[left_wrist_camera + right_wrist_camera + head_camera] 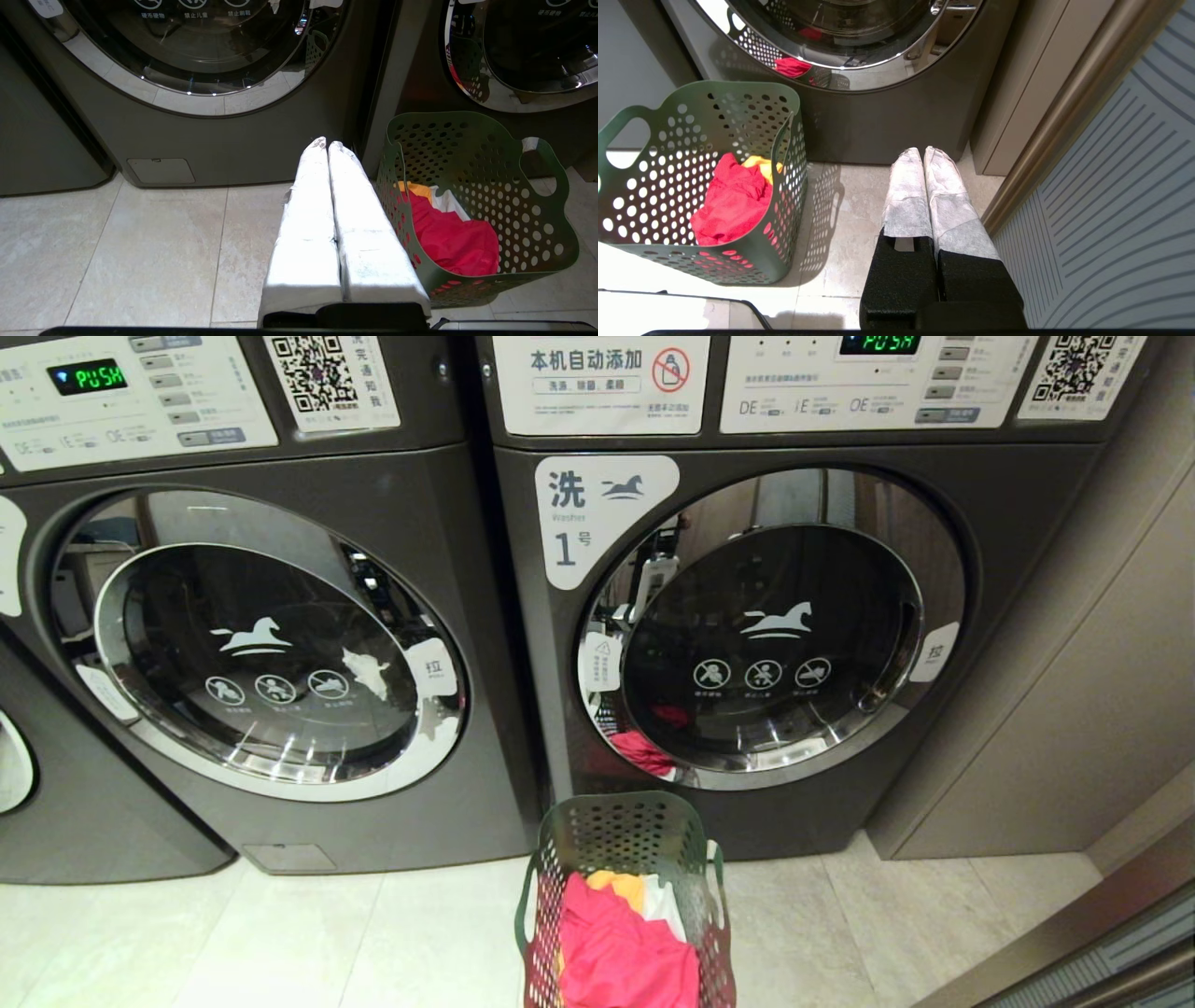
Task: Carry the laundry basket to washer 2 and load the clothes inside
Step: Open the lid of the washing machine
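From the head view, the laundry basket (621,887) stands on the tiled floor (280,933) before the washer labelled 1 (775,635); the clothes (621,943) lie inside it, both doors shut. The neighbouring washer (252,644) shows no numeral I can read, so washer 2 isn't confirmed. Nothing looks done yet.

In the left wrist view, the left tool (327,142) hangs just beside the basket, fingers pressed together, holding nothing.

In the right wrist view, the right tool (922,150) is likewise closed and empty, between the basket and a wall panel (1111,186) that narrows the room.
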